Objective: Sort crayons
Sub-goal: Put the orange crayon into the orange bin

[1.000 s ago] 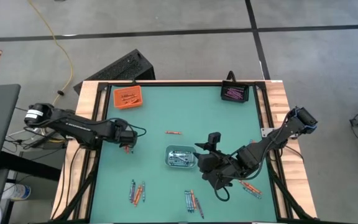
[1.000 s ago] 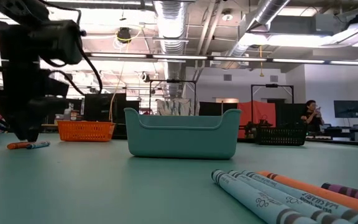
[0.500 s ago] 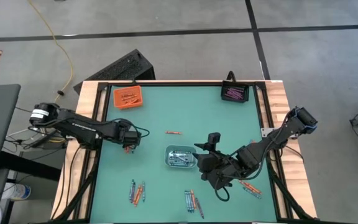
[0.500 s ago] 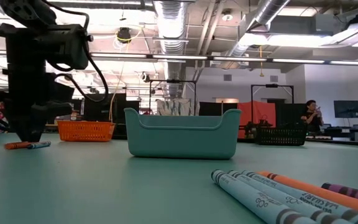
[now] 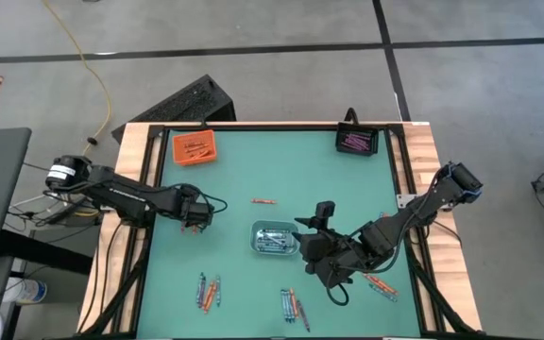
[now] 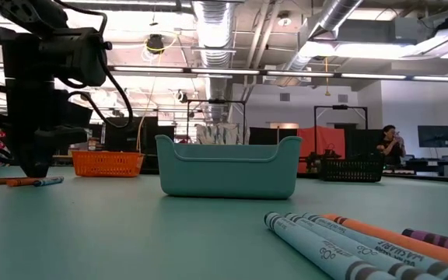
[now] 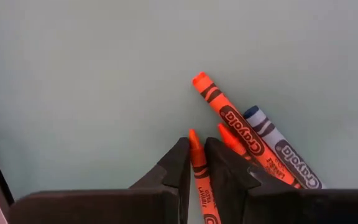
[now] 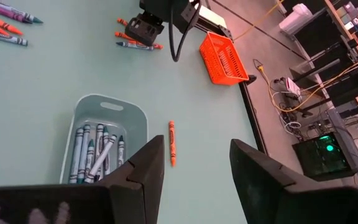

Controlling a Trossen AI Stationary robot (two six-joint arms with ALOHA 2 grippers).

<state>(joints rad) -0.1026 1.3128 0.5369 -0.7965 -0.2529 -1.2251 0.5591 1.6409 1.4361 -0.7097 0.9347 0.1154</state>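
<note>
Left wrist view: left gripper (image 7: pixel 195 163) pinches an orange crayon (image 7: pixel 199 168) lengthwise between nearly closed fingers, three more crayons (image 7: pixel 263 144) touching beside. Farther off, the right gripper (image 8: pixel 194 163) hangs open above the blue tray (image 8: pixel 82 113).

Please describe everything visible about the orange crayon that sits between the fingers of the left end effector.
The orange crayon is a thin stick with a pointed tip and a paper wrapper bearing black print. It lies on the green table, pinched between the two dark fingers of the left end effector, which has closed on it. Its tip points forward past the fingertips. Beside it lie two more orange crayons and a blue crayon, close together.
</note>
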